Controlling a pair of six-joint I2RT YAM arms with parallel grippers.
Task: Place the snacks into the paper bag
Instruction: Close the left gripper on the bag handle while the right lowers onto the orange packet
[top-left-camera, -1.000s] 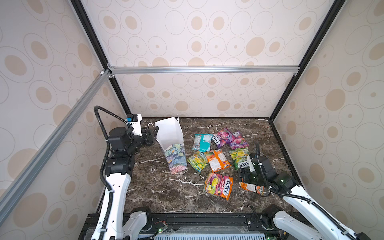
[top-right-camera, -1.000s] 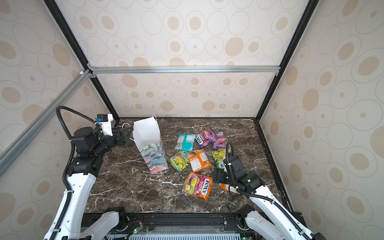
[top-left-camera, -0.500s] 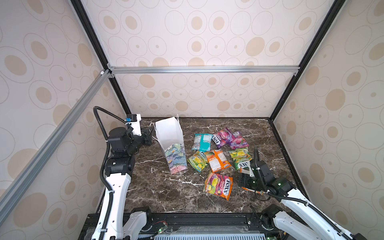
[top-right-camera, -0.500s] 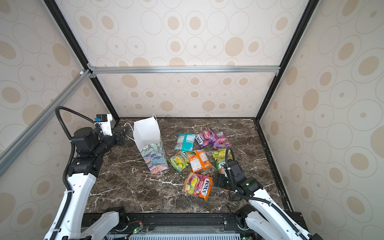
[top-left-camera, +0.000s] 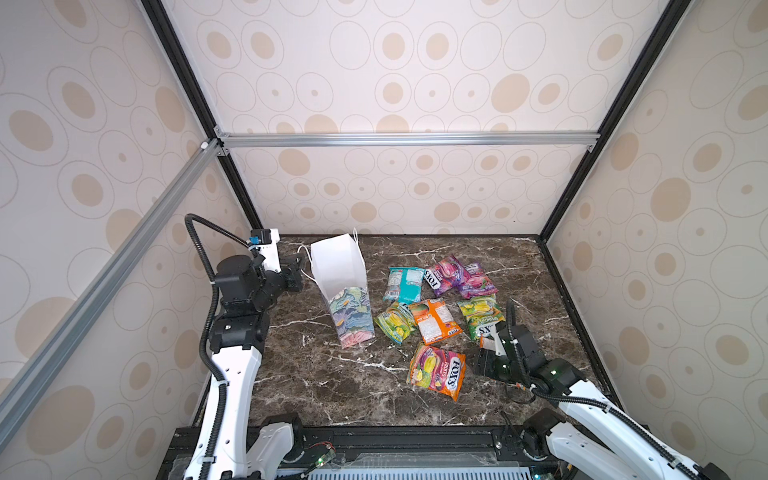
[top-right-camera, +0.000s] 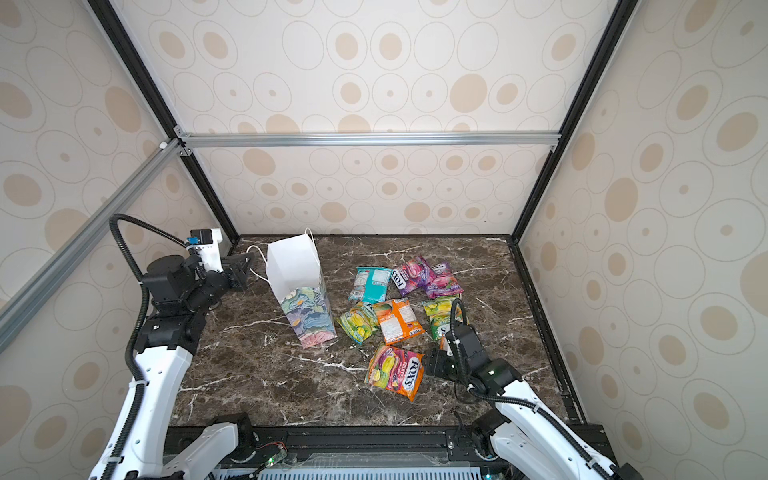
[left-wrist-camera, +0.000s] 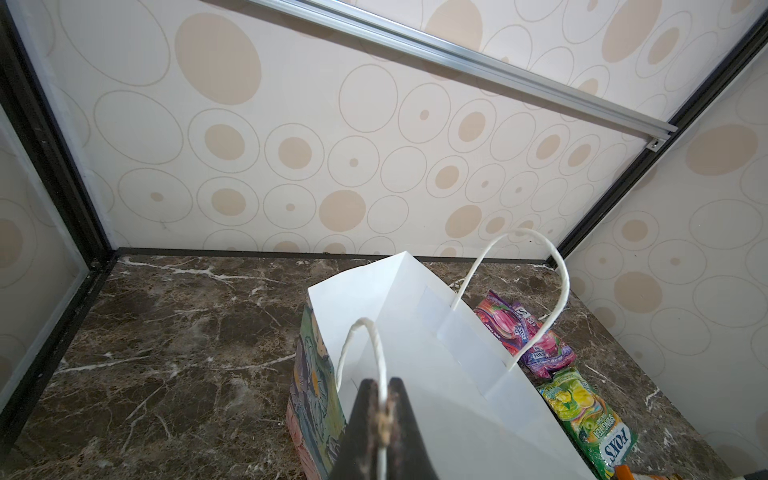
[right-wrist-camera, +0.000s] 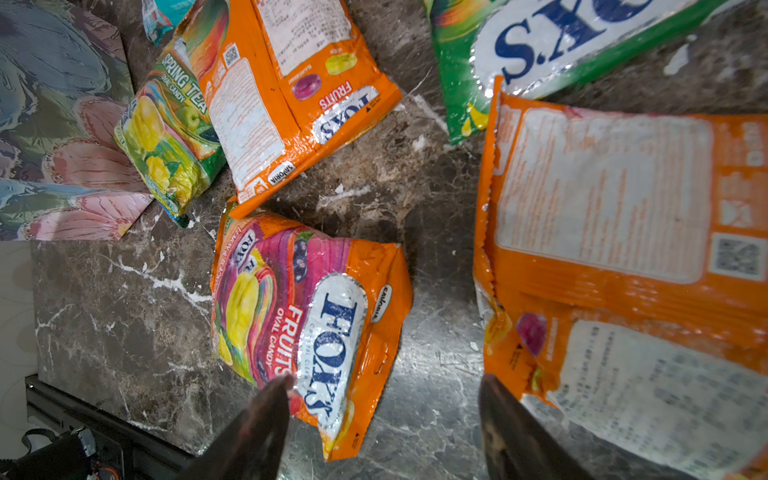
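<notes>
The paper bag (top-left-camera: 340, 270) (top-right-camera: 295, 270) stands open at the back left, white inside and floral outside. My left gripper (left-wrist-camera: 380, 399) (top-left-camera: 297, 270) is shut on its near white cord handle (left-wrist-camera: 376, 345). Several FOX'S snacks lie to the bag's right: teal (top-left-camera: 405, 284), purple-pink (top-left-camera: 446, 272), green (top-left-camera: 482, 313), orange (top-left-camera: 434, 322) and, nearest the front, an orange fruits packet (top-left-camera: 438, 370) (right-wrist-camera: 307, 307). My right gripper (right-wrist-camera: 386, 380) (top-left-camera: 484, 365) hangs open low over the table. One fingertip (right-wrist-camera: 282, 384) overlaps the fruits packet's end. Another orange packet (right-wrist-camera: 602, 216) lies by the other finger.
The dark marble table (top-left-camera: 332, 382) is boxed in by patterned walls with black posts. Its front edge (right-wrist-camera: 104, 419) runs close to the fruits packet. The bag's far handle (left-wrist-camera: 557, 291) loops up over the purple packets.
My left gripper has closed on the bag's cord handle. The right arm has swung left and lower toward the orange fruits packet, its jaws narrowing a little.
</notes>
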